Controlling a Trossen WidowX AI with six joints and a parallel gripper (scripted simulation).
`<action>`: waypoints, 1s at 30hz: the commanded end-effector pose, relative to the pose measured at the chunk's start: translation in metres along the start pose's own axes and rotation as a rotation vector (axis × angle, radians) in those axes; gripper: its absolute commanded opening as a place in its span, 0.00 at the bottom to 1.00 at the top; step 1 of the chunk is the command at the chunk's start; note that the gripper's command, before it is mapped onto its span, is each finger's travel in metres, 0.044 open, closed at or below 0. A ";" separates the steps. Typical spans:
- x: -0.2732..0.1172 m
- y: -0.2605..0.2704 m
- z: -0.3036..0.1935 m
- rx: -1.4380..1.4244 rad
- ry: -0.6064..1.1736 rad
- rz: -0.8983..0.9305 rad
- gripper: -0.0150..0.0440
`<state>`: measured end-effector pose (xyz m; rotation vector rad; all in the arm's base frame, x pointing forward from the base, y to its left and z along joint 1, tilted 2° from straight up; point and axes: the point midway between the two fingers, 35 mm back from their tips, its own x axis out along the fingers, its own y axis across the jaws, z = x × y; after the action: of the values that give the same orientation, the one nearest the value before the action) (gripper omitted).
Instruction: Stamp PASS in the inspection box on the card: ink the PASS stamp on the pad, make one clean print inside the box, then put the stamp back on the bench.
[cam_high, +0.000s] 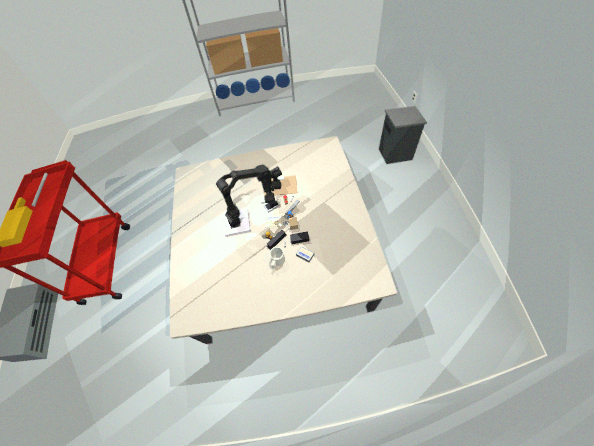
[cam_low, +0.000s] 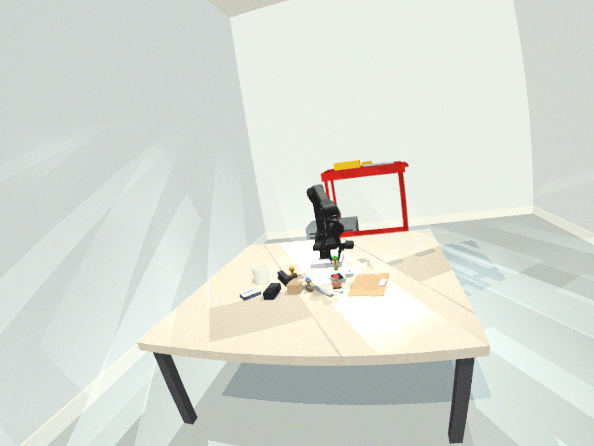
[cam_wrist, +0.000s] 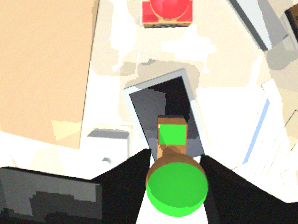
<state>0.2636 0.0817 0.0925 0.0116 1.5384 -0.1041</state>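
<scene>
My gripper (cam_high: 271, 204) (cam_low: 331, 257) (cam_wrist: 175, 158) is shut on the green-topped stamp (cam_low: 335, 262) (cam_wrist: 177, 190), knob up. Its lettering does not show. The stamp is over the near part of the ink pad (cam_low: 337, 276) (cam_wrist: 175, 95), a dark pad in a light grey tray. Whether it touches the pad cannot be told. A white card (cam_wrist: 225, 112) with a blue stripe lies right of the pad in the wrist view; its inspection box cannot be made out.
A red-topped stamp (cam_high: 285, 199) (cam_low: 336, 282) (cam_wrist: 170, 9) stands beyond the pad. A tan board (cam_low: 367, 285) (cam_wrist: 45, 65), grey bar (cam_wrist: 257, 25) and small white block (cam_wrist: 107, 145) lie around. A blue-topped stamp (cam_low: 308, 285), black blocks (cam_high: 300, 237) and mug (cam_high: 276, 256) stand farther off.
</scene>
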 end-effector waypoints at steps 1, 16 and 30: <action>0.004 0.000 0.000 0.003 -0.001 -0.004 0.25; 0.014 0.000 0.000 0.002 -0.002 -0.005 0.25; 0.023 0.000 0.000 0.001 -0.003 -0.006 0.25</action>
<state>0.2640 0.0814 0.0727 0.0098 1.5366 -0.1060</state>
